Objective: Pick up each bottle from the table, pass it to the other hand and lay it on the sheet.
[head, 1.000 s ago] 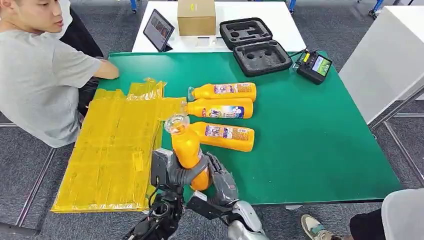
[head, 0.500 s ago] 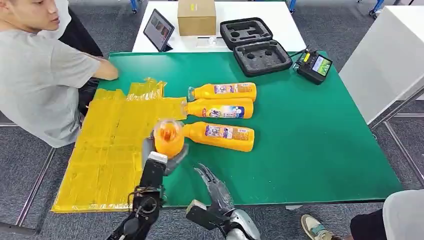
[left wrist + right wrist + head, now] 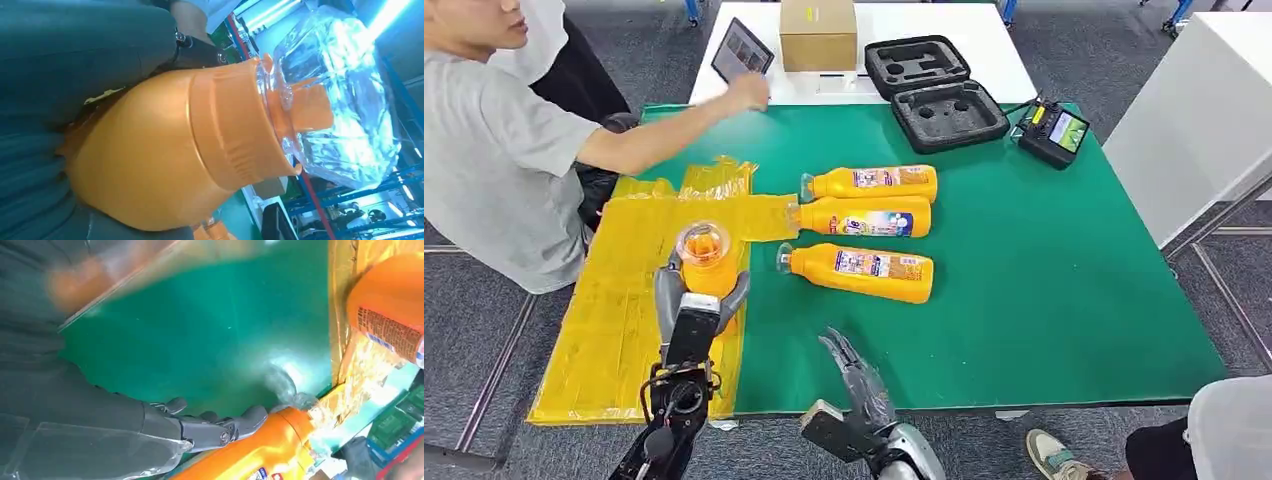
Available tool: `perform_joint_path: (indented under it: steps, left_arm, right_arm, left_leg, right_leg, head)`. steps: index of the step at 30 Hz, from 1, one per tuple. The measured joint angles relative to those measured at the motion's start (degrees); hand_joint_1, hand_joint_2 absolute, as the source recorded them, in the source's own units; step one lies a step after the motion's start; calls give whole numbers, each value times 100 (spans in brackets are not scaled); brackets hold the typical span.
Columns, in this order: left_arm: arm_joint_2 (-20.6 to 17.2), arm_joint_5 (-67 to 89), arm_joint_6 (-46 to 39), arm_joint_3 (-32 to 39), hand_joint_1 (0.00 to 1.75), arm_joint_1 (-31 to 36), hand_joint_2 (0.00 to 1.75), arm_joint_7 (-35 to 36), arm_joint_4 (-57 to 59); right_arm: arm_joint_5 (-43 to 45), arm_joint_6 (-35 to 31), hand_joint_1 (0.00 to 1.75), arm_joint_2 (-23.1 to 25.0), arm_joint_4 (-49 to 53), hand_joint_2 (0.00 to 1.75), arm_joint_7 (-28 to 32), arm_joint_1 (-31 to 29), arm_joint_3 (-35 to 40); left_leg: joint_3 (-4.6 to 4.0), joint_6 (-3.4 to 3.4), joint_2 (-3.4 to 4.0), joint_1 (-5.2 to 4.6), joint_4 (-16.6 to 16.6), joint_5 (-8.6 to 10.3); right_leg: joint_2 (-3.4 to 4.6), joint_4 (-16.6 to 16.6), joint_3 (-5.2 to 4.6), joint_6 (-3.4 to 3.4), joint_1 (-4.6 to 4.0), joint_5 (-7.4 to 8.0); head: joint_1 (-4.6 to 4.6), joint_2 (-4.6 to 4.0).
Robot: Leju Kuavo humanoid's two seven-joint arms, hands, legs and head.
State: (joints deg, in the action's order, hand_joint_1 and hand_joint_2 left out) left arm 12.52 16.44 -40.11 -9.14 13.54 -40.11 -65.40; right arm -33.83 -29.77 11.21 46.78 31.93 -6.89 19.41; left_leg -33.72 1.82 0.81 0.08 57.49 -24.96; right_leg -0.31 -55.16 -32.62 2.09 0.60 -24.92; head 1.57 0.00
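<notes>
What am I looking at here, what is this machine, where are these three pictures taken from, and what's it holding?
This is a humanoid robot with two silver arms. The wide picture is its own view from its head, looking down at a green table. The other two come from cameras at its wrists, so they look turned and very close.

Its left hand holds an orange bottle upright over a yellow sheet; the left wrist view shows that bottle's clear cap up close. Its right hand is open and holds nothing, near the table's front edge.

Three more orange bottles lie on the table. A person sits at the side, reaching toward a tablet.
</notes>
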Motion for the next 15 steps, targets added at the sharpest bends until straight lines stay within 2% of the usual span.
perform_joint_path:
  steps: [10, 15]
  left_arm:
    - [101, 1789, 0, 678, 175, 84, 175, -2, 81]
    - [166, 2029, 0, 923, 175, 87, 175, 0, 81]
  right_arm:
    - [24, 96, 0, -54, 229, 175, 0, 78, -98]
    - [24, 98, 0, -59, 232, 175, 0, 87, -131]
  left_leg:
    - [0, 0, 1, 1, -1, 0]
    - [0, 0, 0, 1, 0, 0]
  right_leg:
    - [1, 0, -1, 0, -1, 0]
    - [0, 0, -1, 0, 0, 0]
  head:
    - [0, 0]
    - [0, 0]
